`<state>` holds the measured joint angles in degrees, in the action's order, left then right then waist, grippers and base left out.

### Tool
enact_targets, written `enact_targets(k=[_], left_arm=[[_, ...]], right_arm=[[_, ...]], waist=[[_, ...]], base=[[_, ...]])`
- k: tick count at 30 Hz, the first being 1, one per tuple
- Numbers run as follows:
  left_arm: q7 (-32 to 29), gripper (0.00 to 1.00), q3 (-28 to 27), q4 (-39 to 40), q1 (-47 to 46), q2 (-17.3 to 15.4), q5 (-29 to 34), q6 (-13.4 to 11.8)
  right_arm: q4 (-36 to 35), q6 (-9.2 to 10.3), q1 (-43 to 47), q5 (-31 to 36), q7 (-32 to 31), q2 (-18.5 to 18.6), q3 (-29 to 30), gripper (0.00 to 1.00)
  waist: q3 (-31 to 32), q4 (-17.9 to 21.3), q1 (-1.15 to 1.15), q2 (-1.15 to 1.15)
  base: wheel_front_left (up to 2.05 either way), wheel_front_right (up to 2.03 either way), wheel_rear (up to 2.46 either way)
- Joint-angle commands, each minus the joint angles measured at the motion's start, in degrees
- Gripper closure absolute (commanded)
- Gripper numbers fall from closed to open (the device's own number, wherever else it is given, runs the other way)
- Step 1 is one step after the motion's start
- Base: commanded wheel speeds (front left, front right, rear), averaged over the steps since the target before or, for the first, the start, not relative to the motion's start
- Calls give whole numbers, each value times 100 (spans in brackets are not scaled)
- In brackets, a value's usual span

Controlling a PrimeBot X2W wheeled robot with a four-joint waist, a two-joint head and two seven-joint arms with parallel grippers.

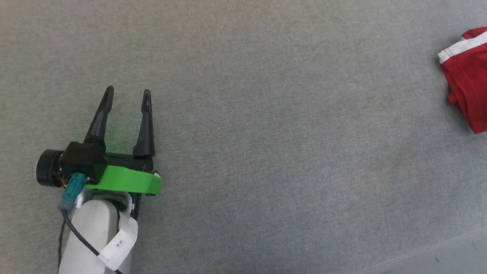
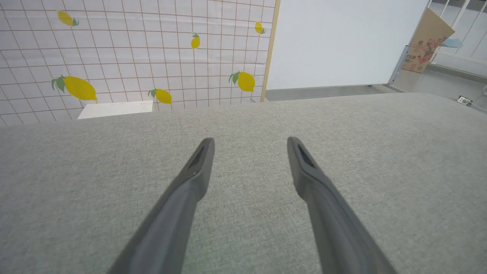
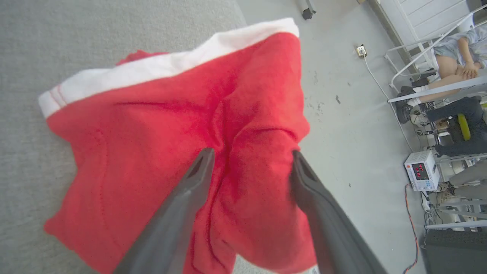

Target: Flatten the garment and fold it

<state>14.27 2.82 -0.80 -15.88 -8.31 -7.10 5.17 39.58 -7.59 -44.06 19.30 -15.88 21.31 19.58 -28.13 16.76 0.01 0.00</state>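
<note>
The garment is a crumpled red heap with a white band, at the far right edge of the grey table in the head view. Seen from the right wrist, the garment lies bunched at the table's edge, partly over the floor side. My right gripper is open just above it, and a raised red fold sits between its two fingers. At the lower left of the head view my left gripper is open over bare cloth, far from the garment. Its fingers are spread with nothing between them.
The table's far edge meets a lemon-print tiled wall and a white panel. Beside the table is grey floor, with a wall socket and cable, a bench power supply, metal racks and a seated person.
</note>
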Motion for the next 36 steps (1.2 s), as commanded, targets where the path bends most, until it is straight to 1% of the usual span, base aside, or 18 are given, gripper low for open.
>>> enact_targets(k=[1,5,10,15,18,23,27,31,36], left_arm=[[32,0,19,-65,15,56,-87,-29],[60,0,60,-287,149,211,-205,-49],[70,0,51,-515,355,373,-380,-69],[72,0,-3,-634,621,471,-503,-98],[72,0,-7,-688,768,501,-537,-109],[72,0,35,-801,967,530,-589,-115],[73,0,83,-839,1081,538,-628,-103],[73,0,216,-811,1154,541,-711,-147],[73,0,349,-778,1247,542,-770,-216]], right_arm=[[-13,10,-32,30,185,3,30,0],[-122,10,174,-300,771,-68,134,0],[-458,10,719,-930,1346,-167,-84,0],[-1230,10,1506,-1796,1864,-365,-413,0],[-1819,10,2034,-2118,2089,-480,-570,0],[-2889,10,3016,-2401,2417,-835,-787,0],[-3546,10,3666,-2536,2613,-1110,-890,0],[-3908,10,4212,-2542,2698,-1410,-955,0],[-4039,10,4669,-2540,2800,-1624,-1033,0]], waist=[[322,-185,-1,0],[787,-392,-1,0],[1430,-728,-1,0],[1917,-1058,-1,0],[2092,-1227,-1,0],[2360,-1521,-1,0],[2482,-1700,-1,0],[2575,-1832,-1,0],[2641,-1887,-1,0]], base=[[0,0,0],[0,0,0],[0,0,0],[0,0,0],[0,0,0],[0,0,0],[0,0,0],[0,0,0],[0,0,0]])
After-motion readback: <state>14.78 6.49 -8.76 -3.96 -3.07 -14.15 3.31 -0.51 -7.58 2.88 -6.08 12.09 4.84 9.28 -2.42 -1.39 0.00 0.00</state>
